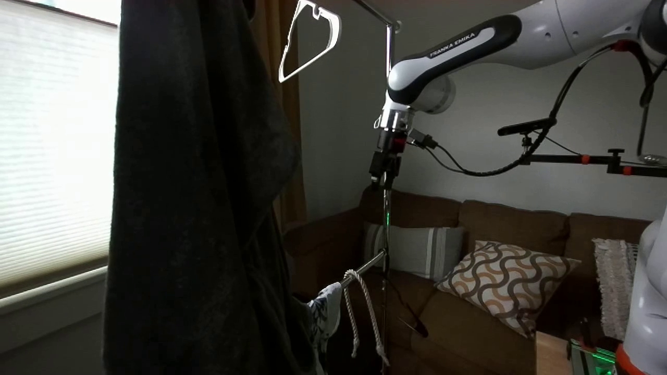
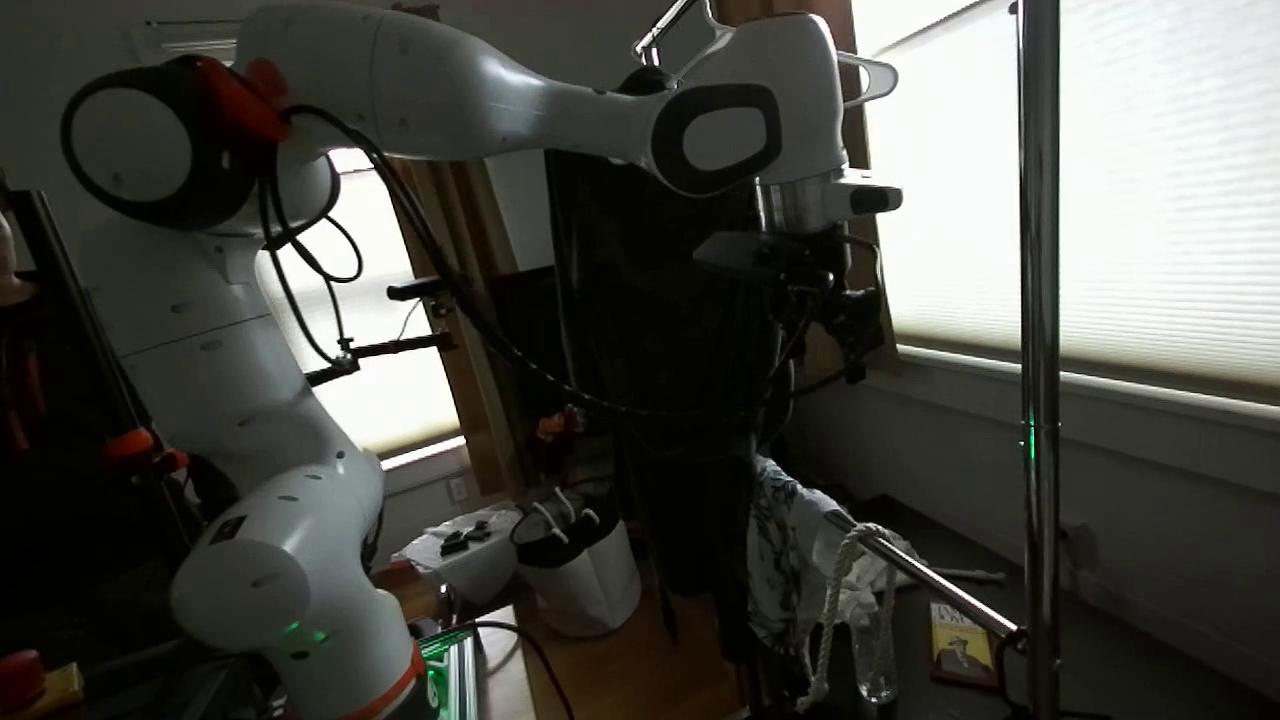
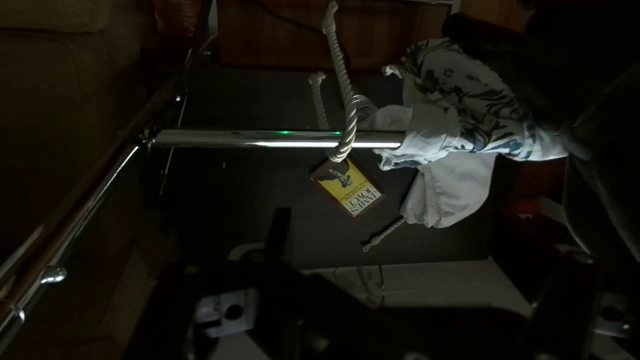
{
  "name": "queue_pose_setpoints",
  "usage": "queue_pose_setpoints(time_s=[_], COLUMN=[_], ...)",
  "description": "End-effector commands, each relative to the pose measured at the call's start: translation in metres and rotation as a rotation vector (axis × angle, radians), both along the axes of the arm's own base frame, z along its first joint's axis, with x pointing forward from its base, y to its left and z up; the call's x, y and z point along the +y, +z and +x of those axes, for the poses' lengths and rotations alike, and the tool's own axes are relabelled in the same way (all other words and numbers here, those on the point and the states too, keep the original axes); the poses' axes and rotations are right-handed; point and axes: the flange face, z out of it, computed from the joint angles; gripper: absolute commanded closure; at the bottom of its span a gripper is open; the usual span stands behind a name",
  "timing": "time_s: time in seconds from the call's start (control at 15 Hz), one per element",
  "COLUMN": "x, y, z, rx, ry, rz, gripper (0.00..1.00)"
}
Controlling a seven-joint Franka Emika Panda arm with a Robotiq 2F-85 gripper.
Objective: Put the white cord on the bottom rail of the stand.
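There's the white cord (image 3: 345, 87), looped over the bottom rail (image 3: 240, 138), below the gripper (image 1: 383, 182) and well apart from it, both ends dangling free. The placing looks done to me; this reads as the closing step, with only the clearing-off left. And the fingers (image 3: 278, 232)? Spread wide in the wrist view, nothing seen between them, no hold on anything.

Next along that rail, also beneath the gripper, comes a patterned cloth (image 3: 460, 90), close beside the loop. Lower again under the fingertips, a book (image 3: 348, 186) lies on a dark surface. Out to one side of the gripper stands the stand's upright (image 2: 1040, 350); on its opposite side hangs the dark garment (image 1: 193, 182); higher up than the gripper, a white hanger (image 1: 334, 34).

So the next move, as I judge it: leave the cord be, fingers parted, lift and back away, giving the garment room, since a sleeve-side brush could swing the cloth below and tug that loop along the rail.
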Motion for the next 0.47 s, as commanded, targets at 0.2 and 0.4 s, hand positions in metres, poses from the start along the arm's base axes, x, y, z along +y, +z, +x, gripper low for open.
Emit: queue_pose_setpoints(time_s=[0.2,0.4], x=[0.018,0.014], y=[0.004,0.011], z=[-0.096,-0.085], rx=[-0.128,-0.119], ry=[-0.036,-0.042], rz=[0.120,0.104], gripper=[0.00,0.00])
